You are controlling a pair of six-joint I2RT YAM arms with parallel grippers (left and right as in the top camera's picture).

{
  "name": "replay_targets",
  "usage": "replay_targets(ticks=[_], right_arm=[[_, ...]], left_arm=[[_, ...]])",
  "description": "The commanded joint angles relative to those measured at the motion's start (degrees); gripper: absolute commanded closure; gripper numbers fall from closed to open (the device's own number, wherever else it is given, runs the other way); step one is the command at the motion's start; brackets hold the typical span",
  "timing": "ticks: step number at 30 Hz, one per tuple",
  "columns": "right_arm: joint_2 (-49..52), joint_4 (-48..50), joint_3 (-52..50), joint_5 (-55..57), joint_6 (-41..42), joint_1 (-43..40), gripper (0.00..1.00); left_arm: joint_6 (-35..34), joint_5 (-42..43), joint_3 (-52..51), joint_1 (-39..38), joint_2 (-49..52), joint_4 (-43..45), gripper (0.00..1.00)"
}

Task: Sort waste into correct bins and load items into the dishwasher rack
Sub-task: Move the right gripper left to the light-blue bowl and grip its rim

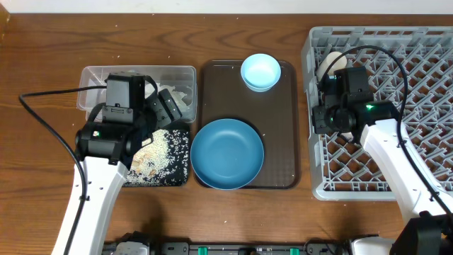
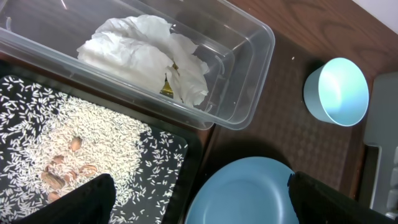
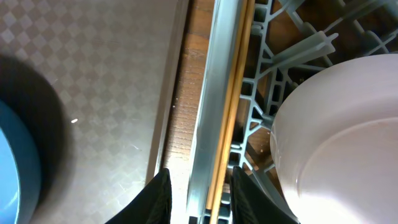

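Seemingly the deep-blue bowl [image 1: 226, 154] is the next thing to load. It sits upright on the near half of the brown serving tray [image 1: 281, 113], its rim at the tray's left edge, just beside the black tray [image 1: 170, 178] of rice [image 2: 81, 137]. The light-blue bowl [image 1: 260, 71] stands apart from it at the tray's far end.

The left fingers [image 2: 87, 200] are spread wide and hold nothing, and the big bowl's rim shows low between them. A good grasp would pinch that rim, one finger inside and one outside, clear of the rice tray's edge, then lift straight up before carrying.

The right fingers [image 3: 158, 199] are a little apart and empty, with the left wall of the rack [image 1: 414, 64] seen through their gap. A white bowl [image 3: 336, 143] already lies inside that far corner, so the big bowl wants open pegs nearer the front.
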Motion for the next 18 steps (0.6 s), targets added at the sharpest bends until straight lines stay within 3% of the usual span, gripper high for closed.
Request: replay_targets(ticks=[1,7,15,18], right_arm=[[-2.3,-0.9,3.1,0.0,-1.1,0.5,0.69],[-5.9,-4.5,9.8,2.4,-1.7,0.4,0.68],[-10.2,-4.5,11.0,10.6,0.9,0.4,0.54],[-10.2,-3.9,11.0,5.8,3.3,0.5,0.53]], left_arm=[[0.1,-1.1,1.2,0.2,-0.4,0.0,0.09],[0.2,-1.1,1.2,0.2,-0.4,0.0,0.09],[0.1,-1.1,1.2,0.2,-0.4,0.0,0.09],[0.1,-1.1,1.2,0.2,-0.4,0.0,0.09]])
